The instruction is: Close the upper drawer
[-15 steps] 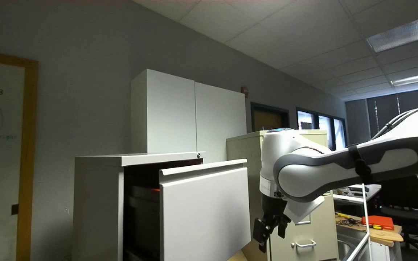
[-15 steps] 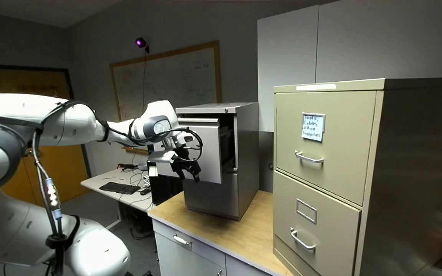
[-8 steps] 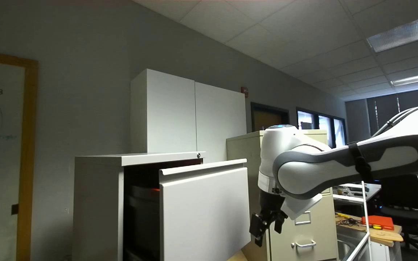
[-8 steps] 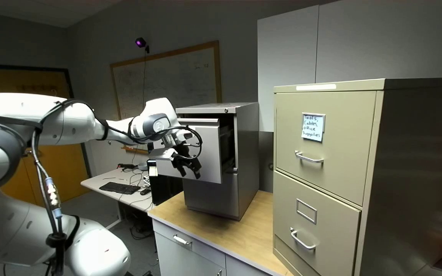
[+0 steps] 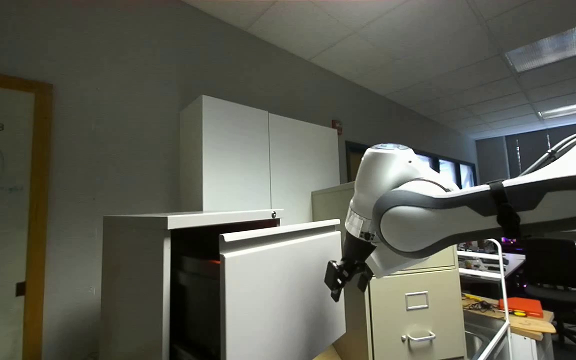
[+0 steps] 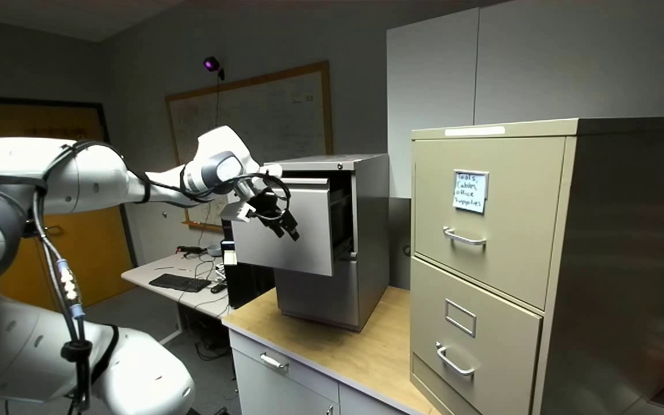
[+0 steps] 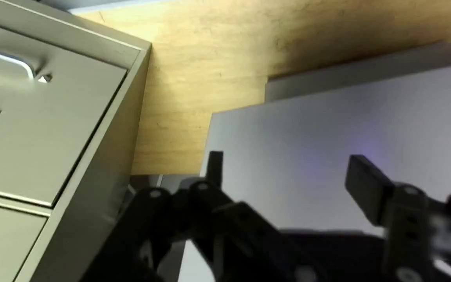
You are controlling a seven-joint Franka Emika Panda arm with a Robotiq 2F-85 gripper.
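In an exterior view, a beige filing cabinet (image 6: 539, 259) is filling the lower right of the frame, a handwritten label (image 6: 470, 191) showing on its front; a whiteboard (image 6: 268, 115) is hanging at upper middle, and a black keyboard (image 6: 179, 283) is lying on a pale desk (image 6: 143, 274) at lower left. In an exterior view, a white two-door cupboard (image 5: 240, 155) is showing near the middle, while a flat red box (image 5: 522, 306) is lying and a black chair (image 5: 550, 265) is standing at lower right.
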